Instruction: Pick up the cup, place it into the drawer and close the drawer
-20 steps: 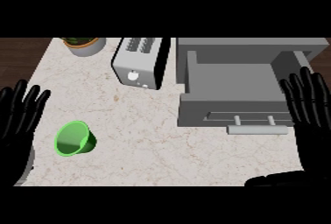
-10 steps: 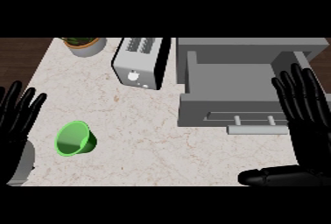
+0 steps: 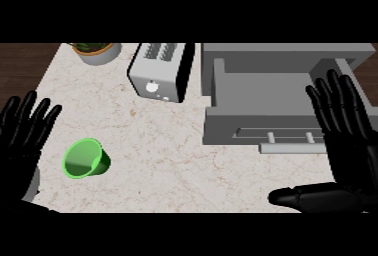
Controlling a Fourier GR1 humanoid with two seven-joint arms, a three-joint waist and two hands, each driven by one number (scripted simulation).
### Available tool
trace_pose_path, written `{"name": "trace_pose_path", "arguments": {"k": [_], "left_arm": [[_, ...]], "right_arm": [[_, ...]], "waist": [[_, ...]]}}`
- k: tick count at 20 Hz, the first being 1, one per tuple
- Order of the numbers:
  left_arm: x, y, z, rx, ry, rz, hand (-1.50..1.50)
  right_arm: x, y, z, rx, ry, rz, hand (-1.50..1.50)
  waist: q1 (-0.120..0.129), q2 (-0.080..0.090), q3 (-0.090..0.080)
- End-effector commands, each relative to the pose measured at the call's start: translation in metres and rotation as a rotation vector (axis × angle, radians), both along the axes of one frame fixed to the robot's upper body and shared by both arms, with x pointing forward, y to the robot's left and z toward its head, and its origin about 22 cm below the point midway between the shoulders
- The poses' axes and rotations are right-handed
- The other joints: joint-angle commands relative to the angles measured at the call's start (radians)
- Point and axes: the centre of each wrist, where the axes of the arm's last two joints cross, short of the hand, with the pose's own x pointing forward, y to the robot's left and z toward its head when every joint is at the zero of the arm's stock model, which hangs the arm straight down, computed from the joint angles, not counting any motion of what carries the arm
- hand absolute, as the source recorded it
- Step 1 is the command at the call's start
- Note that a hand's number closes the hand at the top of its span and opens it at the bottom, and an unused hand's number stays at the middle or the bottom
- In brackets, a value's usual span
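A green cup [image 3: 86, 159] lies tipped on the speckled counter [image 3: 170, 150] at the lower left, its mouth facing up and left. My left hand [image 3: 22, 135] stands open at the left edge, fingers up, just left of the cup and apart from it. The grey drawer [image 3: 277, 107] is pulled open at the right, with its handle [image 3: 291, 147] along the front. My right hand [image 3: 347, 135] is open over the drawer's right front corner, fingers straight, thumb pointing left at the lower right. Nothing is held.
A silver toaster [image 3: 159, 70] stands at the back centre. A potted plant [image 3: 96, 50] sits at the back left corner. The counter's left edge runs close past the cup.
My right hand has moved left and up, further over the drawer's right side. The left hand shifted slightly. The cup has not moved.
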Motion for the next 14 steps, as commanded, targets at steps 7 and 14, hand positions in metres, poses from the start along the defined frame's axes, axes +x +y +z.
{"name": "trace_pose_path", "arguments": {"k": [7, 14], "left_arm": [[0.006, 0.029, -0.016, 0.025, 0.048, 0.058, -1.50], [0.000, 0.027, -0.034, 0.042, 0.145, 0.085, -1.50]], "right_arm": [[-0.009, -0.006, 0.009, 0.000, -0.005, -0.015, -1.50], [0.010, 0.006, 0.014, -0.001, -0.007, -0.009, -1.50]], "waist": [[-0.002, 0.000, 0.000], [0.001, 0.000, 0.000]]}}
